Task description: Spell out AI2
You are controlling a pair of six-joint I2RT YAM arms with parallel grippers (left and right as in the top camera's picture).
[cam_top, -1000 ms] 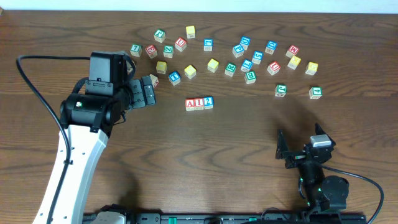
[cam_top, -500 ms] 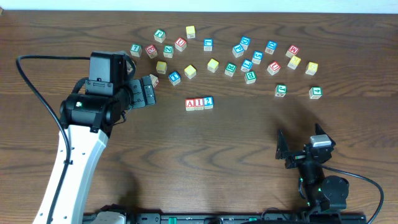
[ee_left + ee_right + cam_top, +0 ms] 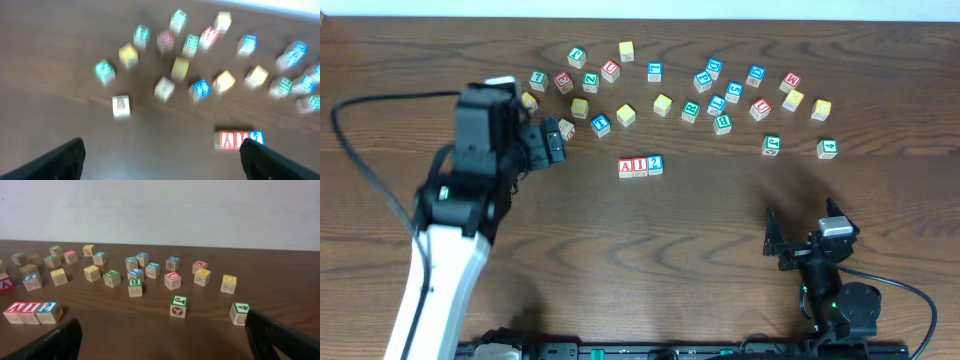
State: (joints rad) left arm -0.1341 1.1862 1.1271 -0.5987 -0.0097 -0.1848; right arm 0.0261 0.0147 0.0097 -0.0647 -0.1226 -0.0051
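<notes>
AI2 row (image 3: 640,166) lies apart, right of left jaws; both jaws spread wide, seemingly empty.

A robot lab bench: wooden table (image 3: 700,230), plain white wall (image 3: 200,210).

Scattered blocks (image 3: 663,104) — dark wooden table (image 3: 620,250)

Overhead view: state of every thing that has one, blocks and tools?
A block: letter up, left end of the line.
I block: letter up, middle, against both neighbours.
2 block: digit up, right end.
Loose blocks: scattered, apart from the line.
Left tool: open, empty.
Right tool: open, empty.
</notes>
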